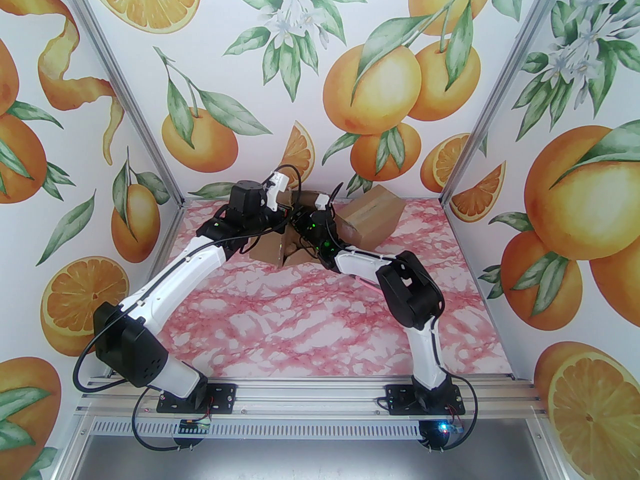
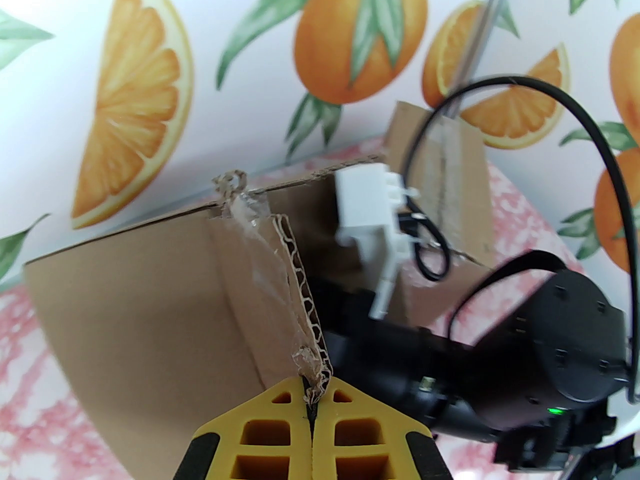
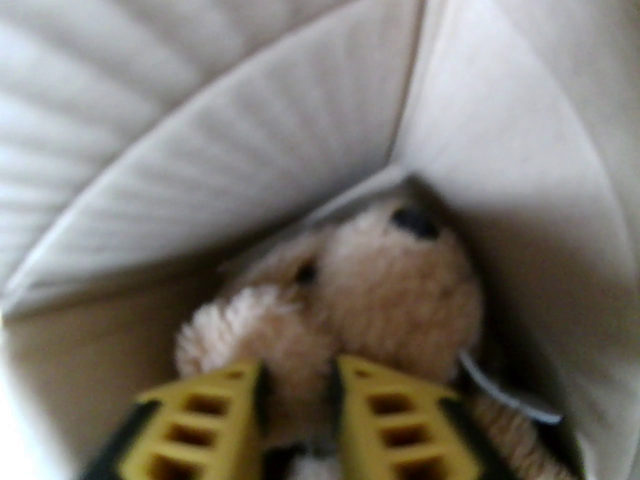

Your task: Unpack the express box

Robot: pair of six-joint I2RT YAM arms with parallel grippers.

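Seen from above, the open express box (image 1: 272,252) stands on the table (image 1: 300,318), and both arms' wrists meet over it. A closed second box (image 1: 372,213) lies just to its right.

In the left wrist view, the left jaws are clamped tight on the taped, corrugated edge of the box's flap (image 2: 300,288). The right arm (image 2: 500,358) reaches in just right of that flap.

The right wrist view is blurred. The right jaws are inside the box, open over a plush bear (image 3: 400,288) tucked in its corner.
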